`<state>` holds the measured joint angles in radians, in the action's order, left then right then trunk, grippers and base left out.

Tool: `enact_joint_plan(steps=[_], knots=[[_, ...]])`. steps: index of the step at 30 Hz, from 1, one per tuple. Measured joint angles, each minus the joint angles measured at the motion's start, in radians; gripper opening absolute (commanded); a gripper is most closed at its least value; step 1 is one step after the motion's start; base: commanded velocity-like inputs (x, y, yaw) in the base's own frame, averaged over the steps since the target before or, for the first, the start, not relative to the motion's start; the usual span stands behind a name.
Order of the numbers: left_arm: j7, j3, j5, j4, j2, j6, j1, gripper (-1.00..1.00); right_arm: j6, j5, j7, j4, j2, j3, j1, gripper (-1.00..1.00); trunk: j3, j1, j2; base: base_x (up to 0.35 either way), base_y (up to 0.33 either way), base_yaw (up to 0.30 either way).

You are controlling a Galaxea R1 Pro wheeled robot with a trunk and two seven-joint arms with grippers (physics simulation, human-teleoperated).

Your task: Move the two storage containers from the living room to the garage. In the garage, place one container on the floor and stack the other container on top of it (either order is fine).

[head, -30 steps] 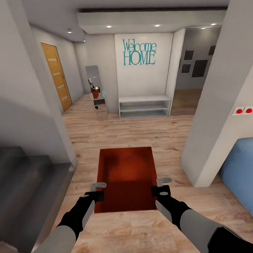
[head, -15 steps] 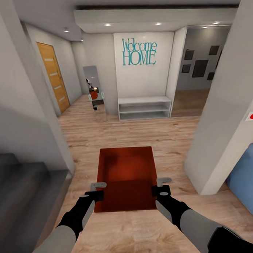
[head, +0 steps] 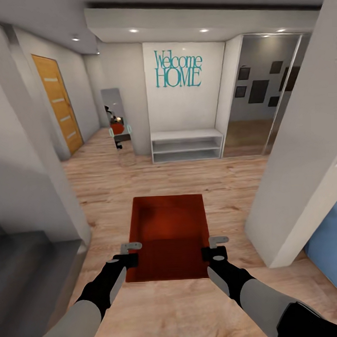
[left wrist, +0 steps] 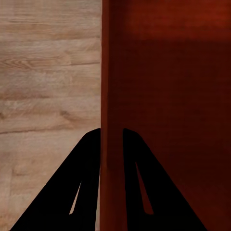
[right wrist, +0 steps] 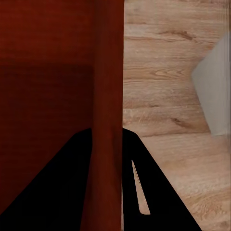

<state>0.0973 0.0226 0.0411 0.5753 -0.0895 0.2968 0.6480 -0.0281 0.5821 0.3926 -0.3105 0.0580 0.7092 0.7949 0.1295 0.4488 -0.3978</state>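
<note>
**Carry risk: pillar clearance, then thin-wall grip**

A hallway with light wood floor point(head: 198, 182) is faced; the garage is not in sight. The passage is narrowed by a pale pillar point(head: 300, 183) on the right and a grey wall point(head: 28, 193) on the left, so a corner could be clipped in a turn.

The storage container point(head: 168, 234) is held clear of the floor between both arms. Left pincer point(head: 127, 252) is pinched on its left wall, right pincer point(head: 216, 247) on its right wall. Slip or tilt is judged likely under a jolt.
</note>
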Motion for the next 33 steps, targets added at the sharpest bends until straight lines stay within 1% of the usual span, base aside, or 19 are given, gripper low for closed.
enact_joint_plan(steps=[6,15,21,33], knots=[[0.0,0.0,0.0,0.0,0.0,0.002,0.0,-1.0,-0.003,0.0,0.0,-0.001,0.0,-0.001,0.0,-1.0,0.0,0.0,0.0,0.323,0.079,-0.151],[0.0,0.001,0.002,0.001,0.001,0.008,0.0,-1.0,-0.01,0.0,-0.001,-0.003,0.0,-0.001,0.0,-1.0,0.0,0.0,0.0,0.323,0.079,-0.008],[0.0,0.001,0.0,0.0,0.0,-0.004,0.0,-1.0,0.004,-0.001,0.0,0.0,0.0,0.0,0.0,-1.0,0.0,0.0,0.0,0.323,0.079,0.0],[0.0,0.001,0.0,0.0,0.0,-0.005,0.0,-1.0,0.007,-0.001,0.0,0.003,0.001,0.0,0.0,-1.0,0.0,0.0,0.0,0.323,0.079,0.0]])
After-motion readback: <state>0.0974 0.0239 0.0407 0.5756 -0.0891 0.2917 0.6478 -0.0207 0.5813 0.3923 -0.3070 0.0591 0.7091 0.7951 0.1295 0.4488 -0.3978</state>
